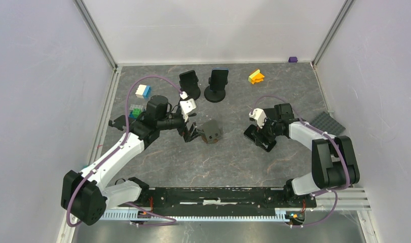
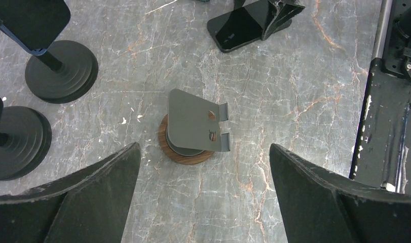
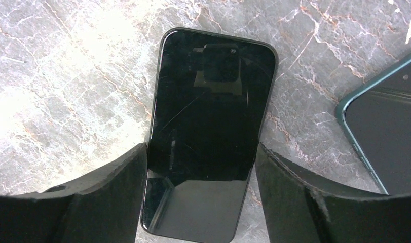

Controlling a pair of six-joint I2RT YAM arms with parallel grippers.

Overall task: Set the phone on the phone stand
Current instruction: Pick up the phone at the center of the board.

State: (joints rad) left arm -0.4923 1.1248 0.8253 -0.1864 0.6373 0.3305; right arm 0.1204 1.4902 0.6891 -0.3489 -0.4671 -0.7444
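- Slippage comes first: the right jaws have drawn in on the two long edges of the phone point(image 3: 208, 126), touching both, while it lies flat, glossy face up, on the tabletop point(image 3: 66, 76). A hold on such thin, smooth edges could let it pivot or drop on the lift.
- A teal-edged second phone point(image 3: 385, 131) lies just beside it; a skewed lift might drag or knock it.
- The left jaws stand fully wide, holding nothing, and hang over the phone stand point(image 2: 195, 126), well apart from the phone. There they could block the approach.
- That stand, a grey plate on a round wooden foot, looks light. A hard set-down may tip or shove it, and its two small hooks could miss the phone's lower edge.
- No boxes or bins are in view. Of the holders, the grey stand is empty; two black stands point(image 1: 190, 93) at the back each carry a phone.
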